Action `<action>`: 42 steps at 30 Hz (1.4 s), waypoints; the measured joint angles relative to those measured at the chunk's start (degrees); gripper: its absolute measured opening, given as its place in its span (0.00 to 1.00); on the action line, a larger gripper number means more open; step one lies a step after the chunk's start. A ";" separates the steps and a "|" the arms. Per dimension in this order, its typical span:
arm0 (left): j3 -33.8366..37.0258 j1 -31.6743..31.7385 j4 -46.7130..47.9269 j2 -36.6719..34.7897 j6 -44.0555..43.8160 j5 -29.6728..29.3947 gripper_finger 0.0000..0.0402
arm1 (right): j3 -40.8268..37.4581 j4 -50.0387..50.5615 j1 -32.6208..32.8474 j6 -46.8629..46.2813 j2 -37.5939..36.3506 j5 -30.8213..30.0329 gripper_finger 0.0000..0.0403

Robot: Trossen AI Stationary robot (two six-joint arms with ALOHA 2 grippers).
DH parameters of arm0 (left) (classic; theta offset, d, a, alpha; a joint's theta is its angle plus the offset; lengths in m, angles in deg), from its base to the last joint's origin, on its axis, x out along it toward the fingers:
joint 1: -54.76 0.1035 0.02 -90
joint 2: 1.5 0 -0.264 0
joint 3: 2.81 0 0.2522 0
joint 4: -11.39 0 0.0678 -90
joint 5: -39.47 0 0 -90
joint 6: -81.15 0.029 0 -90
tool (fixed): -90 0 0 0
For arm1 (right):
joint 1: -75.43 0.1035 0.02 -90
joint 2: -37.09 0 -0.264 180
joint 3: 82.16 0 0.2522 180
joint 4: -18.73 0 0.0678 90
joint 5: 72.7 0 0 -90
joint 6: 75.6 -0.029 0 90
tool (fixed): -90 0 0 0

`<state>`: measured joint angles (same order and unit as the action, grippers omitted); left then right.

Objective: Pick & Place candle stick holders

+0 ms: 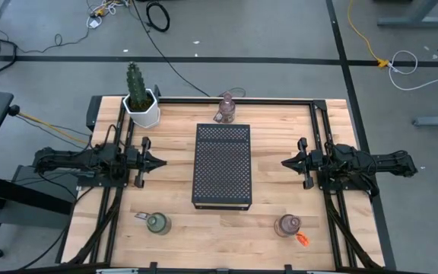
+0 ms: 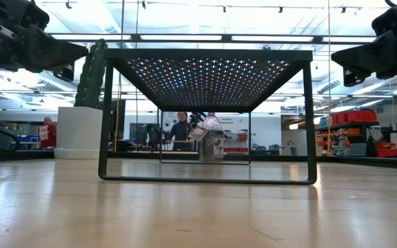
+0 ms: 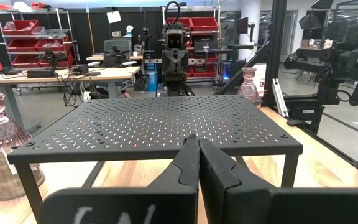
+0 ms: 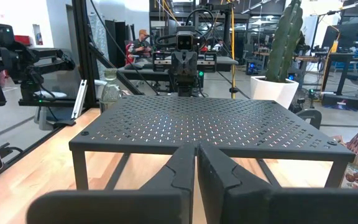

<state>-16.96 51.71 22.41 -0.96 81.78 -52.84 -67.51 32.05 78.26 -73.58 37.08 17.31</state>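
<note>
Wooden table (image 1: 272,221) with black perforated stand (image 1: 222,164), three glass holders (image 1: 158,223), potted cactus (image 1: 140,97).

High cam: straight down, whole surface (image 1: 280,129) w/ black perforated rack (image 1: 222,165) centre. Low cam: surface level, close to rack (image 2: 207,114), facing room. Wrist cams: opposite sides, looking inward across rack top (image 3: 160,127) (image 4: 210,124) at each other. All four share rack.

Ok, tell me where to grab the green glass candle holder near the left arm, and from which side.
Grip the green glass candle holder across its round body, coming straight down from above. It stands upright in open wood, the small tag lying beside it. The left gripper, fingers shut, is the nearer one; it hovers beside the black perforated metal stand.
</note>
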 joint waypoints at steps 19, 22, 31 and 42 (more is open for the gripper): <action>-0.01 0.00 0.00 0.00 0.02 -0.39 0.01 | 0.01 0.00 0.00 0.00 0.00 0.00 0.06; -0.01 0.00 -0.01 -0.02 0.02 -0.39 0.01 | 0.00 0.00 0.00 0.00 0.00 0.00 0.06; 0.01 0.00 -1.60 0.00 -0.45 -0.42 0.01 | 0.00 -0.02 0.00 0.00 0.00 -0.02 0.06; 0.00 -0.01 -16.96 0.00 -15.33 -0.48 0.01 | 0.01 0.00 0.00 0.00 0.00 -0.01 0.06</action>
<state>-16.95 51.71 5.44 -0.96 66.45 -53.32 -67.50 32.04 78.26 -73.58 37.08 17.29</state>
